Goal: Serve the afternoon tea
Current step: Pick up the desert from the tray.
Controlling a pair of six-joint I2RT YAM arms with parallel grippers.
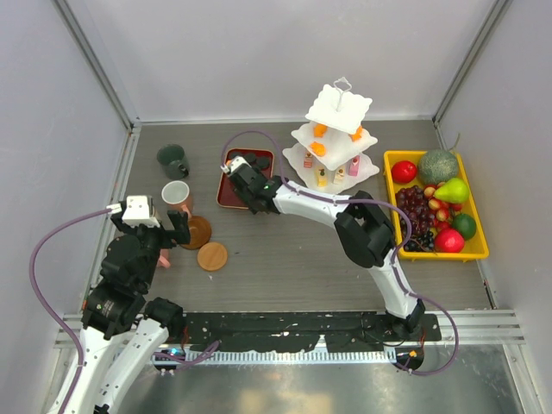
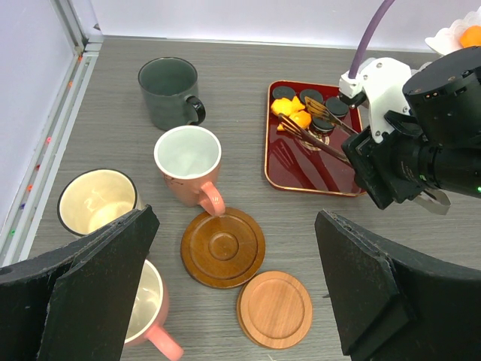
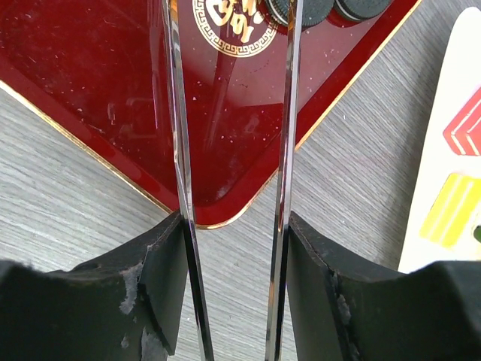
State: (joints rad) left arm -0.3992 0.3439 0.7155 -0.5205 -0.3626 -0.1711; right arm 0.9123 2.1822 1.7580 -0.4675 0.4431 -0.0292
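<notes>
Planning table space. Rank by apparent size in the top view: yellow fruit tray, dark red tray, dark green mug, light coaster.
1. yellow fruit tray
2. dark red tray
3. dark green mug and light coaster: about alike, unranked.

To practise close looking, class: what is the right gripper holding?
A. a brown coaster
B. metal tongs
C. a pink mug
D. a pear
B: the right gripper clamps both arms of the metal tongs, which reach out over the dark red tray.
</notes>
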